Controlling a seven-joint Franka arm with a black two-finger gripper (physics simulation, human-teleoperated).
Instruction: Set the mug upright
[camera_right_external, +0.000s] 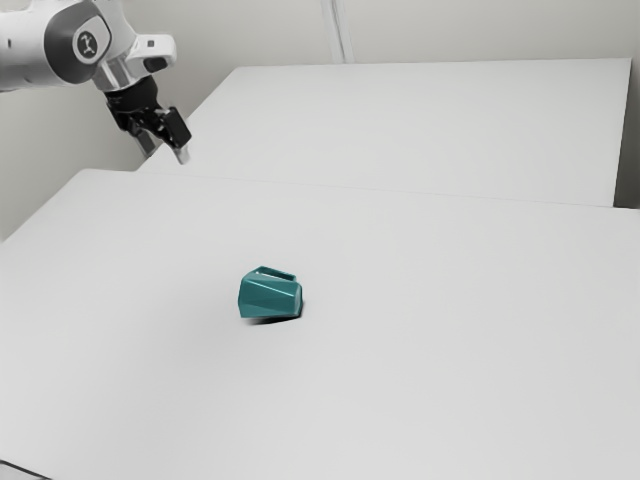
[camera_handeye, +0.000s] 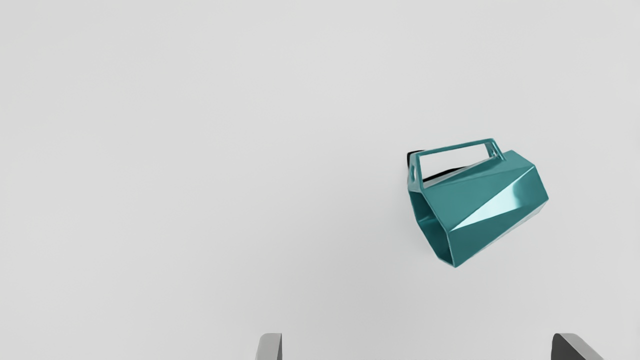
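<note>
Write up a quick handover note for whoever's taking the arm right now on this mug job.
Gripper: open and empty, raised clear of the mug.
Mug: teal, lying on its side on the white table, its open mouth and its handle both visible in the wrist view.
Done: the mug is not upright and not in the grip.
Left: approach, grasp it, turn it mouth up, set it on its base, release.
</note>
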